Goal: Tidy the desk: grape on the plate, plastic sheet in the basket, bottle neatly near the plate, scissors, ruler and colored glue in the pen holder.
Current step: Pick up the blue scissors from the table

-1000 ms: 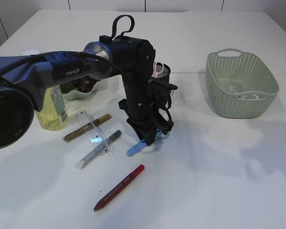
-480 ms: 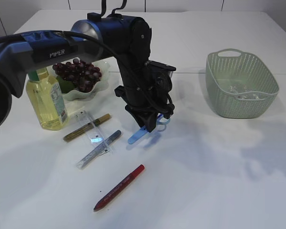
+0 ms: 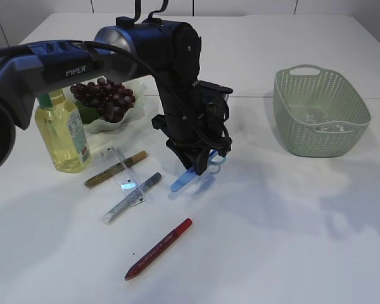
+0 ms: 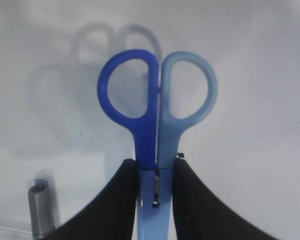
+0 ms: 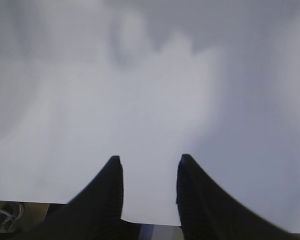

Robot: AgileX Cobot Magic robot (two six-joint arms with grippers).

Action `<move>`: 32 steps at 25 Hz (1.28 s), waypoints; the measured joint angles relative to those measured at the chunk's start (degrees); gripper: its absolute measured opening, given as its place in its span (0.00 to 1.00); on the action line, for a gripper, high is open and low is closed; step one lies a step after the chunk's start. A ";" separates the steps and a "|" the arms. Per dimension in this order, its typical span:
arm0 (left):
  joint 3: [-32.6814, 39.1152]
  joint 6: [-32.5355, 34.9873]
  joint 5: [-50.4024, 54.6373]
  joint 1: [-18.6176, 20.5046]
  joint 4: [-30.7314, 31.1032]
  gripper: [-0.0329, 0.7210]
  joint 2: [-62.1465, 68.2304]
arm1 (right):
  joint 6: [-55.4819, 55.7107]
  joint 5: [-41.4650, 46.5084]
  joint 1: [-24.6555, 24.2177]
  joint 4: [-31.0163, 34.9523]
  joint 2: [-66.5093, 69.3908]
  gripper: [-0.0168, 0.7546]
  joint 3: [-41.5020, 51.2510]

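**Gripping the scissors above the desk**

Holding the scissors is my left gripper: its two black fingers are clamped on the shanks just below the handle loops, one dark blue and one pale blue, which lie closed against each other. Seen from the exterior camera, the scissors stick out under my left gripper with the pale blue end slanting down toward the white table; whether the tip touches the surface I cannot tell.

My right gripper has its fingers spread apart with nothing between them, only bare table beneath.

Behind my left arm stands the pen holder, mostly hidden. To the left, the grapes lie on the plate, and the bottle of yellow liquid stands just beside it. In front of them lie the clear ruler, crossing a gold glue pen and a silver glue pen. A red glue pen lies well apart, nearer the front edge. The green basket sits at the right with the plastic sheet inside.
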 joint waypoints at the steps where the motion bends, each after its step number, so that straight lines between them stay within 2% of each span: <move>1: 0.00 -0.28 0.00 0.00 0.00 0.27 -0.10 | 0.00 0.00 0.00 0.00 0.00 0.42 0.00; 12: 7.07 -0.84 0.00 0.00 -0.13 0.27 -6.38 | 0.00 0.00 0.00 0.00 0.00 0.42 0.00; 17: 7.47 -0.65 0.00 0.00 -0.13 0.27 -8.06 | 0.00 0.00 0.00 0.00 0.00 0.42 0.00; 21: 7.51 3.43 0.00 -0.12 -0.02 0.28 -8.06 | 0.00 0.10 0.00 -0.11 0.00 0.42 0.00; 29: 7.60 5.87 0.00 -0.73 0.57 0.40 -4.47 | 0.00 0.18 0.00 -0.11 0.00 0.42 0.00; 32: 7.64 6.76 0.00 -0.73 0.80 0.42 -4.24 | 0.00 0.18 0.00 -0.11 0.00 0.42 0.00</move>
